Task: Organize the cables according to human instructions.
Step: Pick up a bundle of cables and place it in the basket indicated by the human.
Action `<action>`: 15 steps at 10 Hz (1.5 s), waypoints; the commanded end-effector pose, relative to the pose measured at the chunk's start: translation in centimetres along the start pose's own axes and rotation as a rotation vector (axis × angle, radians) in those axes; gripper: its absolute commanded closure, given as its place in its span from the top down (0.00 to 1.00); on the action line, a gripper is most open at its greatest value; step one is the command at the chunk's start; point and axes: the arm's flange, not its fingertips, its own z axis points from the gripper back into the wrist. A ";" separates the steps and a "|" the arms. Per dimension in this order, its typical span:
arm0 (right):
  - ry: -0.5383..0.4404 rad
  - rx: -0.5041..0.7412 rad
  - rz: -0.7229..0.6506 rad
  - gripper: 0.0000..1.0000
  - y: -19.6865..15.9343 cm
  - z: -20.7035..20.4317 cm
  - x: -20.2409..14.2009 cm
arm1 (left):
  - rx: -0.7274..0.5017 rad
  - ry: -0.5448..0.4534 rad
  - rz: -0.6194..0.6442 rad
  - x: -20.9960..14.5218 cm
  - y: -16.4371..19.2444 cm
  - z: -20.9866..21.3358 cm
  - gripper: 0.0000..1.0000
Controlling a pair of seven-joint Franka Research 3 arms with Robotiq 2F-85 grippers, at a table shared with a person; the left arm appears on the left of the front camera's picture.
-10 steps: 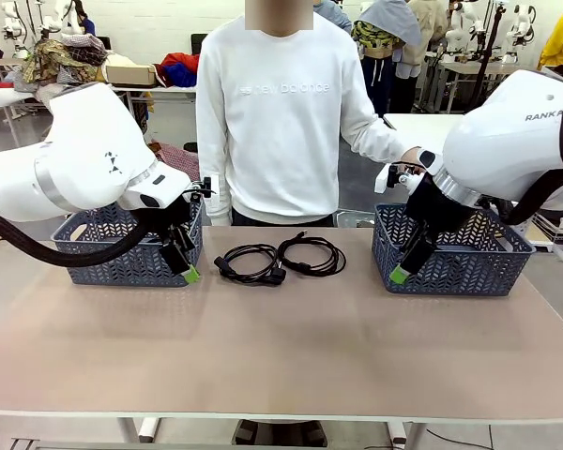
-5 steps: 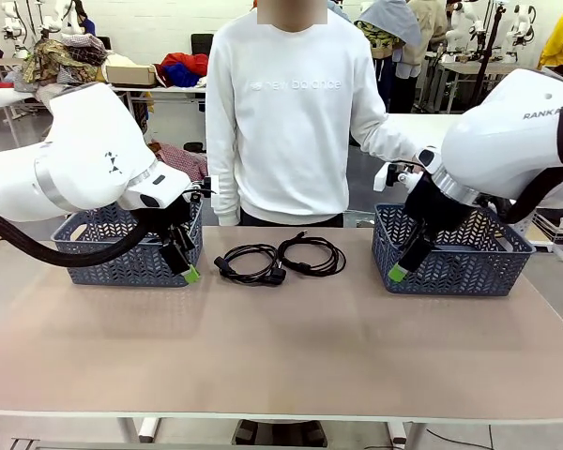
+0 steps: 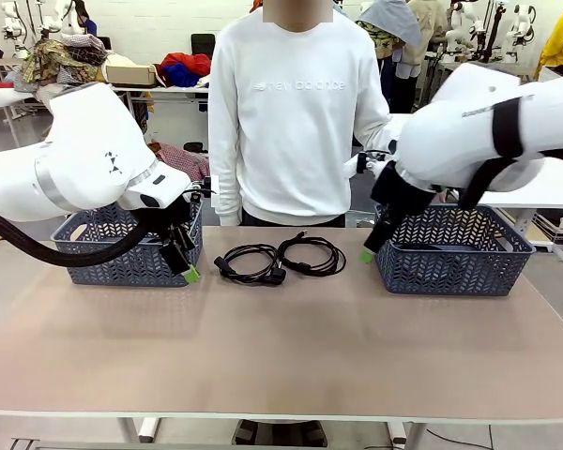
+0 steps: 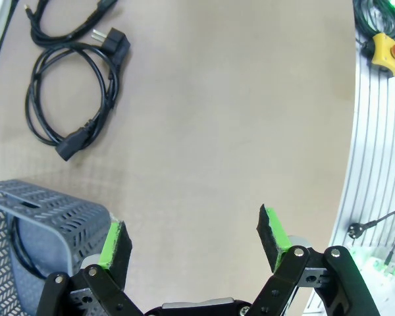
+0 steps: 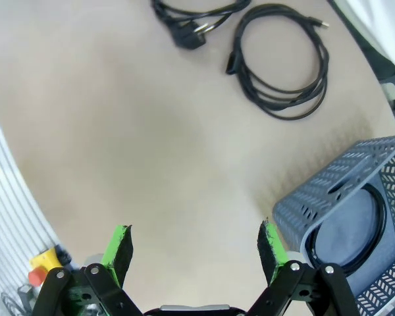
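Out on the desk [image 3: 291, 356], right of the left basket [image 3: 122, 267]: two cables, each wound as a flat black coil. Nearer coil [image 3: 251, 264] a short way off the left basket's right end, plug ends lying at its rim. Farther coil [image 3: 311, 255] just beyond it; touching or not, cannot tell. Same pair in the left wrist view, nearer coil [image 4: 72, 99] and farther coil [image 4: 66, 20], and in the right wrist view, farther coil [image 5: 283, 66] and nearer coil [image 5: 197, 20].

Inside the left basket [image 4: 46, 217]: a further black cord [image 4: 16, 247], partly hidden by the wall. Well to the right of the left basket, past both coils: a second basket [image 3: 455, 267], also with a black loop [image 5: 376, 224] inside.

Left gripper [image 3: 188, 267] at the left basket's front right corner, close to the wall, over the desk. Fingers [image 4: 115, 240] spread wide, nothing between them. Right gripper [image 3: 369, 251] far right of the left basket, between the farther coil and the second basket. Fingers [image 5: 122, 243] likewise wide apart and empty.

Behind the desk, back and to the right of the left basket: a person [image 3: 291, 112] in white.
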 end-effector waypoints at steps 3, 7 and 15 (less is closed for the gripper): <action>0.056 -0.085 -0.057 1.00 -0.3 -3.3 5.6 | -0.002 0.003 -0.001 -0.2 0.2 0.2 1.00; 0.088 -0.109 -0.069 1.00 -0.3 -4.6 7.3 | -0.002 0.003 -0.001 -0.2 0.2 0.2 1.00; 0.066 -0.078 -0.046 1.00 -0.3 -5.0 6.9 | -0.002 0.003 -0.001 -0.2 0.2 0.2 1.00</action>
